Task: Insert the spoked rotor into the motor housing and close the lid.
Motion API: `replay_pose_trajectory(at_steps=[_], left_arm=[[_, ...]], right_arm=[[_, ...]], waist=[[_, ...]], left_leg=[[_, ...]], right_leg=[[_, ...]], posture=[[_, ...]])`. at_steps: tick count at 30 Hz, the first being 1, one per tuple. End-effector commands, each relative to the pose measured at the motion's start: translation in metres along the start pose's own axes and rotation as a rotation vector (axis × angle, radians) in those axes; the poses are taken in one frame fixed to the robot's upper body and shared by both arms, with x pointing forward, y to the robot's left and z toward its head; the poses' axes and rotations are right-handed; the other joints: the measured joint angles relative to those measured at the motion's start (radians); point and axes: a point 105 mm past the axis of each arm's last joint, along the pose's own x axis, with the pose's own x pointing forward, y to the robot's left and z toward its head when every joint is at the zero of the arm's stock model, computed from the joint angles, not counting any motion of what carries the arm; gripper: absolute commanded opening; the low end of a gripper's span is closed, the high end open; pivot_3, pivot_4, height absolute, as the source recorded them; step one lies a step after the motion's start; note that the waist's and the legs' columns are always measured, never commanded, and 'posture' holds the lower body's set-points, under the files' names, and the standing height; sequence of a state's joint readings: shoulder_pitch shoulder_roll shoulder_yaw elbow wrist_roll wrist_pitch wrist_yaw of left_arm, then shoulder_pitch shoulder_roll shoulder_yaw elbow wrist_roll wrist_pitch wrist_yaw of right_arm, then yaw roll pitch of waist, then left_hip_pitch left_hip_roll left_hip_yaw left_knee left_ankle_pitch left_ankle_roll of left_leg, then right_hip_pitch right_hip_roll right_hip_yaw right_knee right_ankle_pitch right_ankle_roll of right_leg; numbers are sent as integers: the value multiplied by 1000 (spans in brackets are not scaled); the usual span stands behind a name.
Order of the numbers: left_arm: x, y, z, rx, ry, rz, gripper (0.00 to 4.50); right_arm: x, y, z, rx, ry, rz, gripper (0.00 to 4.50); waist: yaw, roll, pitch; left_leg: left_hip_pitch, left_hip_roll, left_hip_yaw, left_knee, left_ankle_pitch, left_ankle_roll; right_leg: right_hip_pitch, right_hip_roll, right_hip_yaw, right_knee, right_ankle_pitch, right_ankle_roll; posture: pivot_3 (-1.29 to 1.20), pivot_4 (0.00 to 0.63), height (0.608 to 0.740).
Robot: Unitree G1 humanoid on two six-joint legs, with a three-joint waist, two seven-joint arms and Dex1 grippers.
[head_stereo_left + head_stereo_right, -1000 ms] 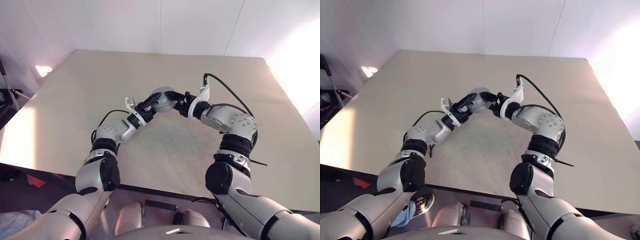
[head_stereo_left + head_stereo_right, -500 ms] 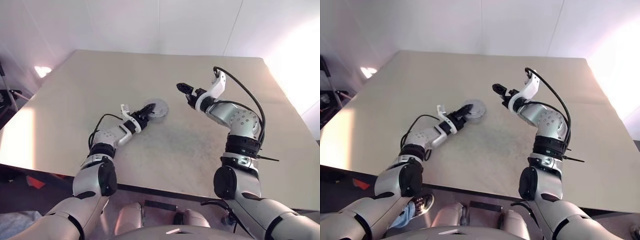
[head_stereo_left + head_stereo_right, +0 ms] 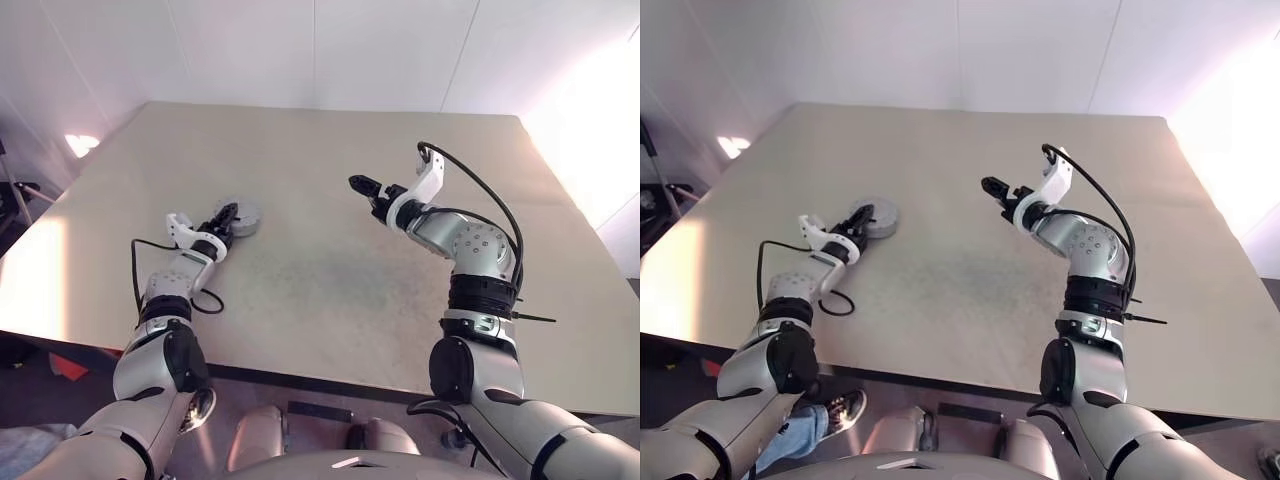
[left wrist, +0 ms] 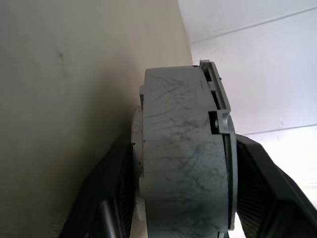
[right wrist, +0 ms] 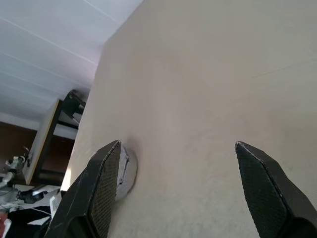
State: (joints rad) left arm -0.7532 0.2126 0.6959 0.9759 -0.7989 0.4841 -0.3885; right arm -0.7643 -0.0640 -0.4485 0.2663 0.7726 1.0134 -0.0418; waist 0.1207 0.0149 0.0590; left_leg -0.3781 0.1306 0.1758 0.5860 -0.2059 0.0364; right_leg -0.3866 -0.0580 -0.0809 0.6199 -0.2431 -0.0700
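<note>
Left wrist view puts a pale grey round assembly (image 4: 181, 153) squarely between the left end effector's (image 3: 226, 216) two black fingers (image 4: 257, 193), each finger close against one flat face, so this end effector is clamped on it. From the head views the same piece sits low on the beige counter (image 3: 330, 140), at its left side, just ahead of the left arm. Judging by the closed grey outside, this looks like the motor housing with the lid already on, though the seam is hard to read and neither the rotor nor any windings can be seen.

The right end effector (image 3: 362, 187) hovers above the counter with its jaws wide apart and nothing between them. It points toward the robot's left, and the assembly lies well apart from it in that direction, across a stretch of bare counter. The left arm is by far the nearer one. The assembly's axis appears to run from finger to finger of the left end effector.

Count: one grey assembly, two end effectors, one counter.
</note>
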Motion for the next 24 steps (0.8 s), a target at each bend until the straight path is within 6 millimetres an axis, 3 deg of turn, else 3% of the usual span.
replay_pose_trajectory(at_steps=[1,3,10,12,14,17,19,22,24], left_arm=[[-6,-1,29,92,-67,34,3756],[-7,-1,40,124,-101,51,4340],[-20,-12,100,261,-256,87,4340],[-21,-15,107,293,-269,88,4340],[-18,-27,106,431,-237,58,4340],[-8,-49,75,661,-108,-71,4340],[-5,-54,41,785,33,-146,4340],[-17,-55,-10,1059,257,-275,4340],[-29,-62,-29,1156,329,-366,4340]], right_arm=[[0,12,8,-3,-22,42,4163],[0,11,6,16,-9,44,4163],[-1,10,-9,11,82,53,4163],[-1,12,-10,-3,88,61,4163],[-4,18,-2,-149,20,72,4163],[-16,24,5,-476,-66,107,4163],[-28,20,3,-668,-47,162,4163],[-52,4,13,-883,-30,190,4163],[-66,-12,25,-968,-24,164,4163]], waist=[[-1,0,0],[-3,0,0],[-20,-3,2],[-14,-3,2],[-7,-3,2],[20,-7,4],[33,-8,5],[33,-8,5],[31,-9,5]], left_leg=[[1,0,0,0,0,0],[5,0,0,0,0,-1],[8,2,-1,-2,4,-6],[7,1,-1,-2,4,-6],[7,1,0,-2,3,-5],[5,0,-1,-2,3,-5],[4,0,-1,-1,2,-4],[3,0,-1,3,-1,1],[3,0,-1,6,-2,3]], right_leg=[[1,0,0,0,0,0],[4,0,1,1,-1,-1],[5,2,1,2,-2,-3],[5,2,1,1,-2,-3],[5,1,1,1,-2,-2],[6,1,0,-1,-2,-1],[6,0,1,-2,-1,0],[9,0,1,-2,-2,4],[11,0,1,-2,-2,5]], posture=[[0,0,740],[0,0,740],[0,0,740],[0,0,740],[0,0,740],[0,0,740],[0,0,740],[0,0,740],[0,0,740]])
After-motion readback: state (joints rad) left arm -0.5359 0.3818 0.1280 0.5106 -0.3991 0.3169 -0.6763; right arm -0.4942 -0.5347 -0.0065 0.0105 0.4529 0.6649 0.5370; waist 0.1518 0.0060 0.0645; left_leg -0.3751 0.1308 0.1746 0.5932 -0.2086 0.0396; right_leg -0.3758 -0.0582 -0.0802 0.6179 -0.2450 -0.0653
